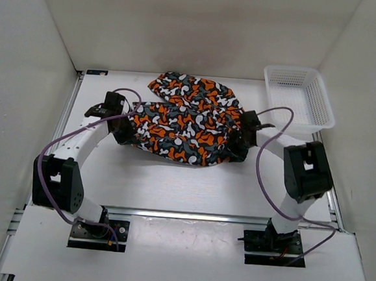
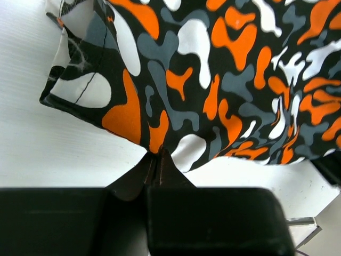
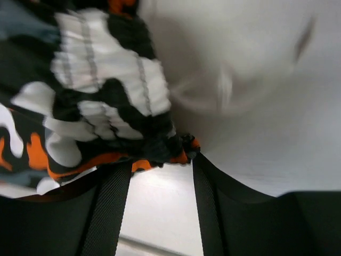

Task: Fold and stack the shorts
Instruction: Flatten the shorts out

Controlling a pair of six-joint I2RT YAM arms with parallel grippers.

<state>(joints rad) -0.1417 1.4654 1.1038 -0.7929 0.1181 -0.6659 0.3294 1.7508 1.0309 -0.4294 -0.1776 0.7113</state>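
One soft, crumpled pair of orange-white-black camouflage fabric shorts (image 1: 188,118) sags over my smooth white table (image 1: 171,185); left hand (image 2: 157,160) pinches its hem; right hand (image 3: 160,157) is part open at the ribbed waistband.

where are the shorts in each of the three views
Top external: the shorts are mid-table, spanning from the left gripper to the right gripper.
Left wrist: the shorts fill the upper picture, an edge pinched in the shut fingertips at bottom centre.
Right wrist: the shorts are upper left, their waistband bunched at the fingertips.
Shared landmark: the white table beneath.
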